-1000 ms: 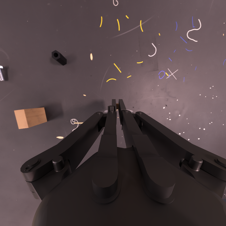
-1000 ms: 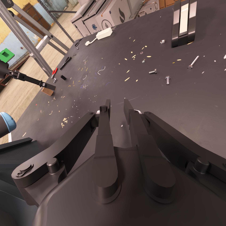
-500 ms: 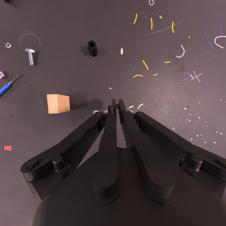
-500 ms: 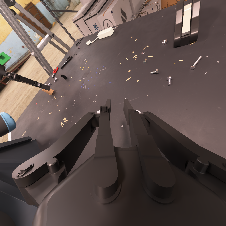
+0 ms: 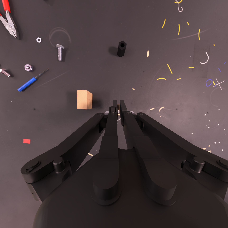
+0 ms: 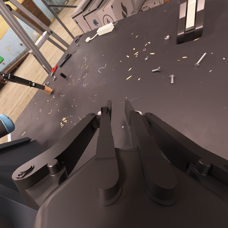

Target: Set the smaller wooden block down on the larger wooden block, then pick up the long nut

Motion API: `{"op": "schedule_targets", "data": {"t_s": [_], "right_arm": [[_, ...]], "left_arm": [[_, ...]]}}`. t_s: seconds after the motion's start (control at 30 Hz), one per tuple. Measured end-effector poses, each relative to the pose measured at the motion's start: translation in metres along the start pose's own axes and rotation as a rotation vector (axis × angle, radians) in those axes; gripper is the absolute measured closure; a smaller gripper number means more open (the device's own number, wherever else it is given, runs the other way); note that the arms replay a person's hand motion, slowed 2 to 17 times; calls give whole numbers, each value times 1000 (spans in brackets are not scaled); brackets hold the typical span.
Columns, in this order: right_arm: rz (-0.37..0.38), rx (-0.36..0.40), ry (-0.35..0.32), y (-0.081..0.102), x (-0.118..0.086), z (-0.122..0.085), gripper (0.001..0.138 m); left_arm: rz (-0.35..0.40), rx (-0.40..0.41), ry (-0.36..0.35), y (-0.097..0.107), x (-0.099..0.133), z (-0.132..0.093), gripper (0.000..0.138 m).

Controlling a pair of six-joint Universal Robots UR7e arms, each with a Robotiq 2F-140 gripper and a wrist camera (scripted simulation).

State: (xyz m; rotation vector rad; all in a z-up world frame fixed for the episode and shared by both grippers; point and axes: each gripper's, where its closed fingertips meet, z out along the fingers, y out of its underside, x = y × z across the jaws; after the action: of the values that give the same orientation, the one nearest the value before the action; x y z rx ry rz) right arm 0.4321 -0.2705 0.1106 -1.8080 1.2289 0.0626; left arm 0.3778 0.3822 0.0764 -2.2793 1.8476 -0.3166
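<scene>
a: what did the left gripper [image 5: 118, 103] have?

b: its fingers were pinched nearly together on a small tan wooden block [image 5: 118, 106], only a sliver showing between the tips, held above the dark scuffed tabletop [image 5: 160, 111].

a: and the larger pale wooden block [image 5: 84, 101]?

b: resting on the table at about ten o'clock from those fingertips, near but apart.

a: the long black hexagonal nut [image 5: 121, 48]?

b: at twelve o'clock, well beyond the tips, with a silver bolt [image 5: 60, 52] off at its nine o'clock.

a: the right gripper [image 6: 118, 104]?

b: empty, fingers parted by a narrow gap, over bare table. from its view the left gripper [image 6: 40, 86] was at ten o'clock over the larger block [image 6: 48, 90].
</scene>
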Motion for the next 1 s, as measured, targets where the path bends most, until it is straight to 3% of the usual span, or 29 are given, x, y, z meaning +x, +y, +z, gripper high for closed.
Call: {"op": "schedule_targets", "data": {"t_s": [0.33,1.0], "right_arm": [[-4,-28,-5,4,-1,8,110],[-3,-26,10,4,2,9,110]], "left_arm": [[18,5,17,-7,-23,1,132],[13,-6,8,-18,-46,1,132]]}}
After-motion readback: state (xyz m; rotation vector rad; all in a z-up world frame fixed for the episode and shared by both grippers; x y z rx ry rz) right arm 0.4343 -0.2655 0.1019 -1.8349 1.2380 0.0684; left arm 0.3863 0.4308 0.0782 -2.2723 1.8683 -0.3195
